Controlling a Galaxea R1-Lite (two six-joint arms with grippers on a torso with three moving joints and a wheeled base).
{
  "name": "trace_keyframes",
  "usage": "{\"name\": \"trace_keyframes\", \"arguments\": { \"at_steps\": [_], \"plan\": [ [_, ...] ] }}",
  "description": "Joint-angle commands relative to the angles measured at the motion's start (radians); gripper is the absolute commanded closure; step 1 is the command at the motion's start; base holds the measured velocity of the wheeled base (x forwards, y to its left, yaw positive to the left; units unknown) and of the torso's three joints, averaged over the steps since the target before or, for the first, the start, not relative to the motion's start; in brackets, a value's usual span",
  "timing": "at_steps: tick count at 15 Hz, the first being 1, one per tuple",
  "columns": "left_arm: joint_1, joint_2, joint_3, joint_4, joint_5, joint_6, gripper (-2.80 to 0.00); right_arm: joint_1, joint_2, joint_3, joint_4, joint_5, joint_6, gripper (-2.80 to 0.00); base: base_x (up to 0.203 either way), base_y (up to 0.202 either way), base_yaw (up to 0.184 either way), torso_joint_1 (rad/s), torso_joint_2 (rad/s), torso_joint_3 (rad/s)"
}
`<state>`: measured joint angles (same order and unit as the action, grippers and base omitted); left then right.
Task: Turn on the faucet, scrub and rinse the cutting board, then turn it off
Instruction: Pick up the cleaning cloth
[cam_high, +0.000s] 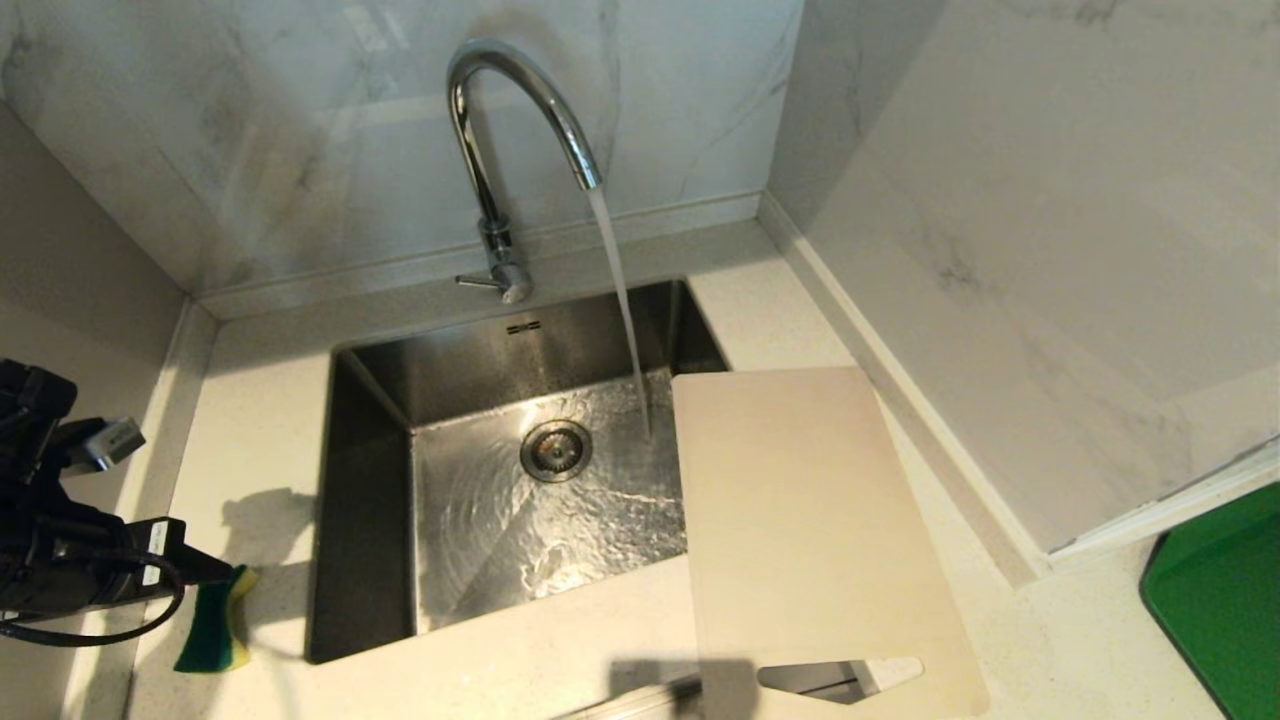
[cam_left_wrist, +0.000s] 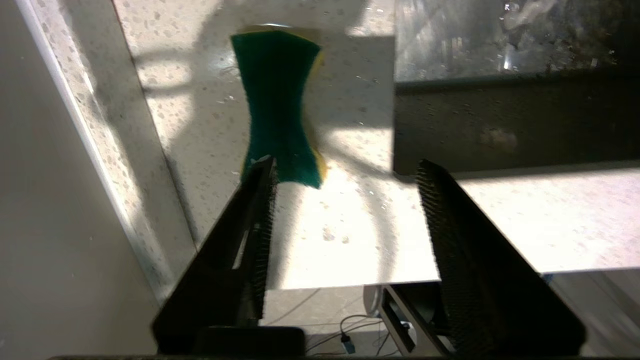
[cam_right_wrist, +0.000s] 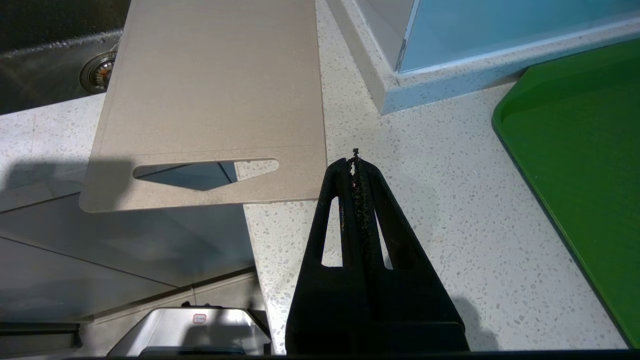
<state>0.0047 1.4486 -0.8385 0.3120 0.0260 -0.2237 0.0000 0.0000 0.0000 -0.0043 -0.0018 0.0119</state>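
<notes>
We see the cutting board (cam_high: 800, 520) bridging the sink (cam_high: 370, 480) corner and counter, its slot handle overhanging. We judge it thin, stiff, slippery when wet; grip that handle edge. Left gripper (cam_left_wrist: 345, 175) gapes empty by the sponge (cam_left_wrist: 280, 105); right gripper (cam_right_wrist: 356, 162) is closed, empty.

Your left gripper (cam_left_wrist: 345, 200) sits low at your far left, fingers (cam_left_wrist: 260, 200) spread apart, nothing between them. Your right gripper (cam_right_wrist: 356, 162) points forward, fingers pressed together, empty.

A kitchen: a steel sink (cam_high: 380, 420) sunk in a speckled worktop (cam_high: 260, 420), chrome faucet (cam_high: 490, 150) behind it, marble-look walls (cam_high: 1000, 200) around.
</notes>
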Motion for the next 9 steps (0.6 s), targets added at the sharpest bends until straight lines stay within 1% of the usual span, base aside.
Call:
{"name": "trace_keyframes", "arguments": {
  "at_steps": [1,6,9],
  "plan": [
    [0.035,0.064,0.04,-0.045,0.0,0.009,-2.8,0.0,0.0,0.0,0.0,0.0,0.0,0.0,0.0,0.0,0.0,0.0,0.0,0.0],
    [0.063,0.167,0.057,-0.138,0.003,0.017,-2.8,0.0,0.002,0.0,0.0,0.0,0.0,0.0,0.0,0.0,0.0,0.0,0.0,0.0],
    [0.091,0.213,0.067,-0.175,-0.002,0.018,-2.8,0.0,0.001,0.0,0.0,0.0,0.0,0.0,0.0,0.0,0.0,0.0,0.0,0.0]
  ]
}}
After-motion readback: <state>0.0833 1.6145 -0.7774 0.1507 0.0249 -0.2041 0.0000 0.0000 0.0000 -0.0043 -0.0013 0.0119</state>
